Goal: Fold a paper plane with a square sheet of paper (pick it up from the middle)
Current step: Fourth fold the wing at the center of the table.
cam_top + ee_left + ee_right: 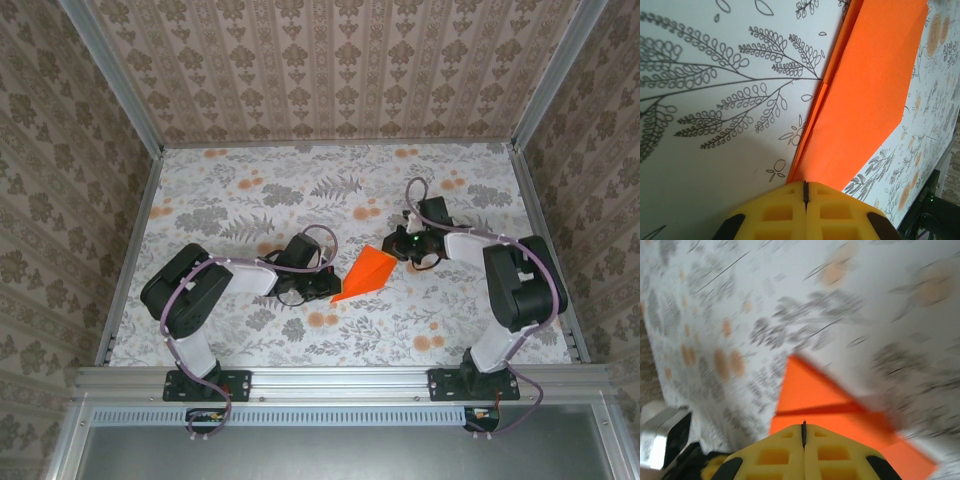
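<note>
The bright orange paper point(365, 272), folded into a pointed wedge, lies in the middle of the floral table, its tip towards the lower left. My left gripper point(325, 288) is shut on that narrow tip. In the left wrist view the orange paper point(865, 95) runs out from between the closed yellow fingers point(775, 210), with layered folded edges along its left side. My right gripper point(401, 247) is shut at the wide upper-right end. In the blurred right wrist view the orange paper point(815, 390) spreads out beyond the closed fingertips point(775, 455), with a dark crease line across it.
The floral tablecloth point(250, 200) covers the table. Patterned walls and metal posts point(132, 270) enclose it on three sides. The arm bases sit on the aluminium rail point(340, 380) at the near edge.
</note>
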{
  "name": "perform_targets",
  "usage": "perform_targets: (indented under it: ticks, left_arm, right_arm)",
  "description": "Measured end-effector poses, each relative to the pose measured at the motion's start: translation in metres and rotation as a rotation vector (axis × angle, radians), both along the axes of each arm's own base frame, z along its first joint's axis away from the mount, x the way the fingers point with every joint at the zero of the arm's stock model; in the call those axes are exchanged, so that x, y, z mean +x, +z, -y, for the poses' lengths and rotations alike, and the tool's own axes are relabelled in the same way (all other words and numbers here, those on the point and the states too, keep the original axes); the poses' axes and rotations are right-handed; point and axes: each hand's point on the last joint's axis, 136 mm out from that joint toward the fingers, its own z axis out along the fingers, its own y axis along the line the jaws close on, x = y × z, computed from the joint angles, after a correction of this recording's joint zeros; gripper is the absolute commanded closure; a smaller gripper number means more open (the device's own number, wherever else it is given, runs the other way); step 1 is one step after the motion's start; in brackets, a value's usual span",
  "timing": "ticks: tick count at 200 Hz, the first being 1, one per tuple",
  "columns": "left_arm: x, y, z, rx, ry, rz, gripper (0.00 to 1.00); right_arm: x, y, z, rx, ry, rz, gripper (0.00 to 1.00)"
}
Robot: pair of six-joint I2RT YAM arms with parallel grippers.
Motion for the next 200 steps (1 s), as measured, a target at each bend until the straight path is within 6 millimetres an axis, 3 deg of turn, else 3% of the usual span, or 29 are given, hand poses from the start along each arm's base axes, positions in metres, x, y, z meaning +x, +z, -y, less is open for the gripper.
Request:
perform_targets:
  ticks: [38, 56, 95, 200]
  left_arm:
    - [0.000, 0.000, -0.001, -0.001, 0.000, -0.004, 1.00]
    - [0.000, 0.000, 0.000, -0.001, 0.000, -0.004, 1.00]
    - [-0.001, 0.000, -0.001, 0.000, -0.002, -0.009, 1.00]
    - [-0.017, 0.002, -0.013, 0.051, -0.045, -0.050, 0.98]
  right_arm:
    - [-0.036, 0.000, -0.062, 0.033, 0.149, -0.011, 0.94]
    - [-0.048, -0.011, -0.077, 0.042, 0.184, -0.048, 0.94]
    - [-0.056, -0.038, -0.077, 0.027, 0.175, -0.131, 0.95]
    - [-0.055, -0.040, -0.076, 0.014, 0.171, -0.159, 0.96]
